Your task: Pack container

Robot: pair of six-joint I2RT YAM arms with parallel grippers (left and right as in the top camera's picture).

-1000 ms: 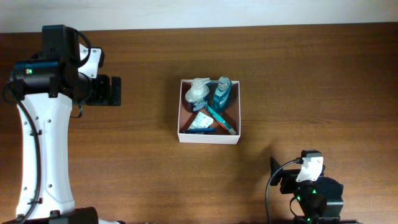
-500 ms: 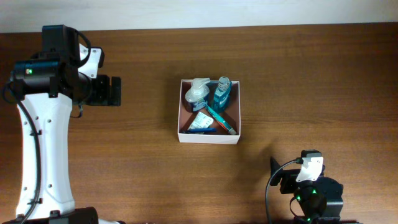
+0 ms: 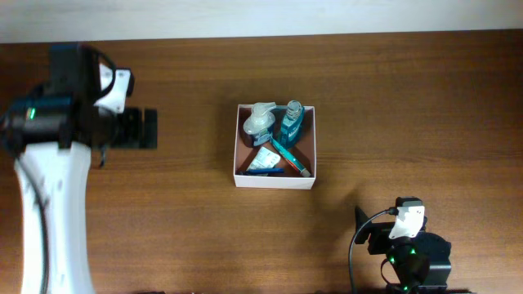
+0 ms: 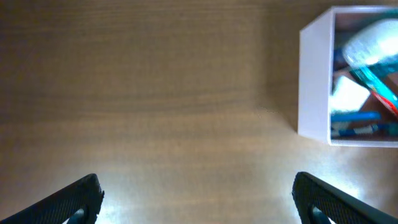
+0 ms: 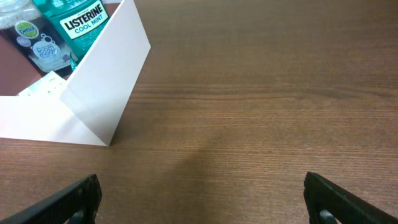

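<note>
The container point(image 3: 240, 167), a square white-walled cardboard box with a pinkish-brown inside, sits mid-table. It holds a pump soap bottle point(image 3: 259, 122), a teal mouthwash bottle point(image 3: 290, 122), a toothbrush point(image 3: 290, 158) and a small white packet point(image 3: 263, 160). My left gripper point(image 3: 149, 129) is open and empty, well left of the box. In the left wrist view its fingertips point(image 4: 196, 199) frame bare wood, with the box point(image 4: 314, 81) at the right edge. My right gripper point(image 3: 359, 224) is open and empty at the front right; its wrist view point(image 5: 199, 199) shows the box corner point(image 5: 93, 106) and the mouthwash point(image 5: 81, 25).
The brown wooden table point(image 3: 392, 106) spreads around the box. The left arm's white body point(image 3: 45, 204) runs along the left side. The right arm's base point(image 3: 409, 253) sits at the front edge. A pale wall strip runs along the back.
The left arm is blurred and has shifted slightly left and down. The right arm and the box contents have not moved.
</note>
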